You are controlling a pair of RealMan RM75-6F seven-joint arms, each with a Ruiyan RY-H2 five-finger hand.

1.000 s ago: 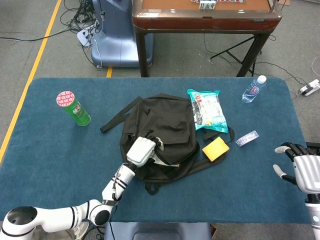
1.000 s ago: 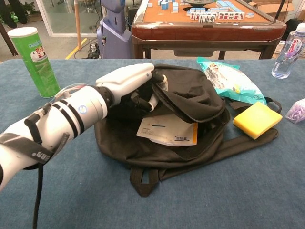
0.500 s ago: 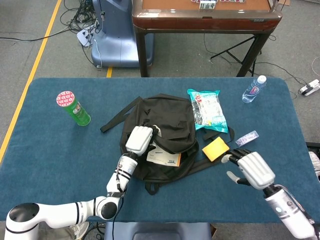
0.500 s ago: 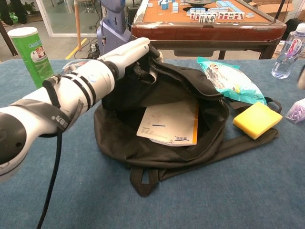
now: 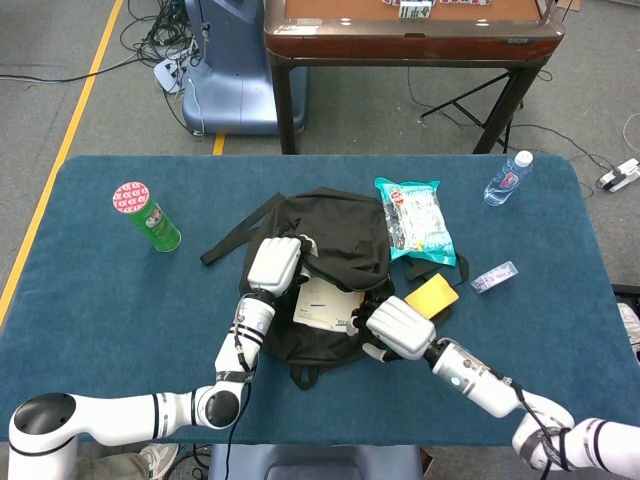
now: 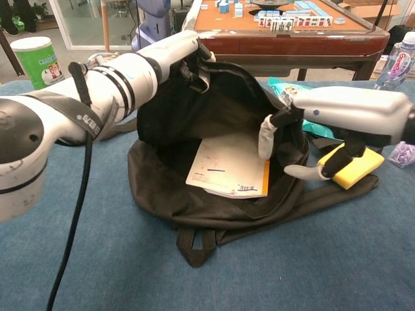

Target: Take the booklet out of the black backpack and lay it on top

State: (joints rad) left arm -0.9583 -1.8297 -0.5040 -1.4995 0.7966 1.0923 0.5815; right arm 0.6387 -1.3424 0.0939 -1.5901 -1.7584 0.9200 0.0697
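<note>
The blue table (image 5: 100, 300) carries everything, and the black backpack (image 5: 335, 235) lies near its middle; all places below are taken from that backpack. Its front flap is lifted, so the mouth gapes toward the robot.

The left hand (image 5: 274, 265) sits on the backpack's near left side, its fingers closed on the raised flap edge (image 6: 194, 61), holding the opening up. The right hand (image 5: 398, 327) is at the backpack's near right rim, with fingers (image 6: 266, 137) apart and reaching into the mouth; nothing is clamped in it, and the fingertips hang just above the right edge of the booklet.

The booklet (image 6: 228, 166) lies inside the backpack's open mouth, flat on the lower panel, white with an orange strip along its right side and a barcode near its front corner. It is still within the bag.

Beyond the backpack's right side lies a teal snack bag (image 5: 415, 220), touching or just beside the fabric. A yellow sponge (image 5: 431, 298) rests just beside the backpack's near right corner, on a strap. A green canister (image 5: 146, 216) stands well apart to the left. A water bottle (image 5: 508, 178) stands well apart to the far right, and a small clear packet (image 5: 494, 277) lies to the right, past the sponge.
</note>
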